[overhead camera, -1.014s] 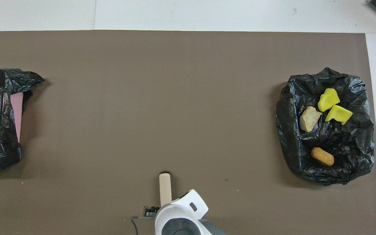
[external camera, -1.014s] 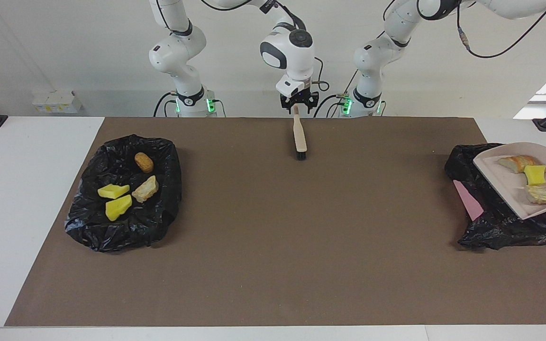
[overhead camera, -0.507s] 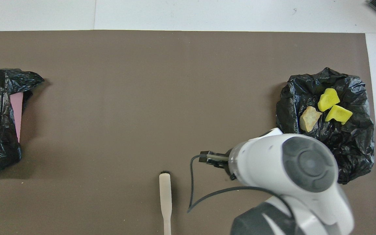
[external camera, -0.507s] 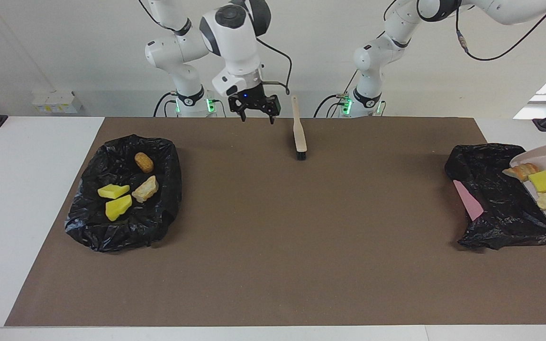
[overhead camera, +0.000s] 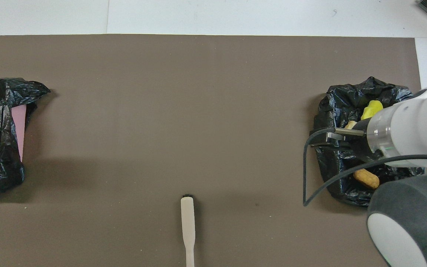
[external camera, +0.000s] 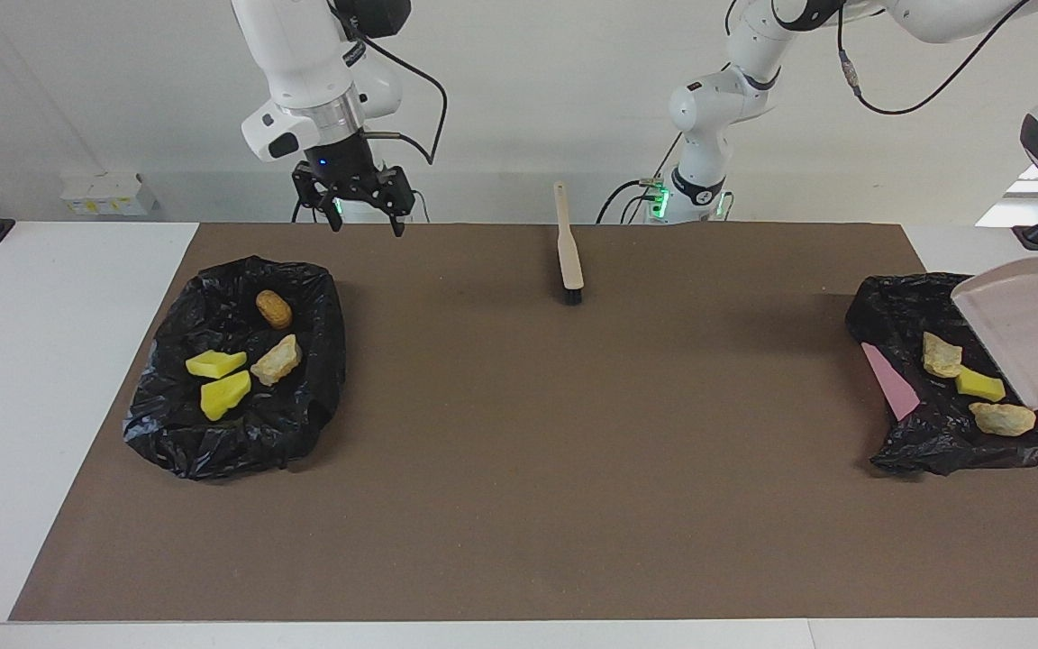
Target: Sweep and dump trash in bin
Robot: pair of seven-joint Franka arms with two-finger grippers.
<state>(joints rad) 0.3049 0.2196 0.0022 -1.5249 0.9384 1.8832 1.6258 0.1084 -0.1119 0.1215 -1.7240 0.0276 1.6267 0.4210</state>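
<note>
The trash lies in two lots. Three scraps (external camera: pixel 969 386), two tan lumps and a yellow chunk, sit in the black bag (external camera: pixel 897 315) at the left arm's end of the bench (external camera: pixel 59 361). Four more scraps (external camera: pixel 240 356), two yellow, one tan and one orange-brown, lie in the other black bag (external camera: pixel 303 415) at the right arm's end. None shows on the brown mat (external camera: pixel 519 469) between the bags.

The dustpan (external camera: pixel 1037 329) hangs tilted over the first bag, its lip down toward the three scraps and nothing left on it. The left claw itself is out of view past the edge of the facing view; it is clamped tight, and since the pan is held up in the air at that arm's end, the pan's handle is very likely what it grips, though the grip cannot be seen. A pink sheet (external camera: pixel 888 383) pokes out at that bag's edge.

The brush (external camera: pixel 569 252) lies by itself on the mat near the robots, about midway between the two arm bases, bristles pointing away from them. The right claw (external camera: pixel 352 203) hangs up in the air with its fingers spread wide and nothing in them, at the second bag's edge toward the middle of the mat.

By my reading this is the dump step, and the pan's load is out. If the four scraps in the second bag count as binned, little remains beyond setting the pan down. If they are yet to be swept, the right claw must go back for the brush and the pan must come across.
</note>
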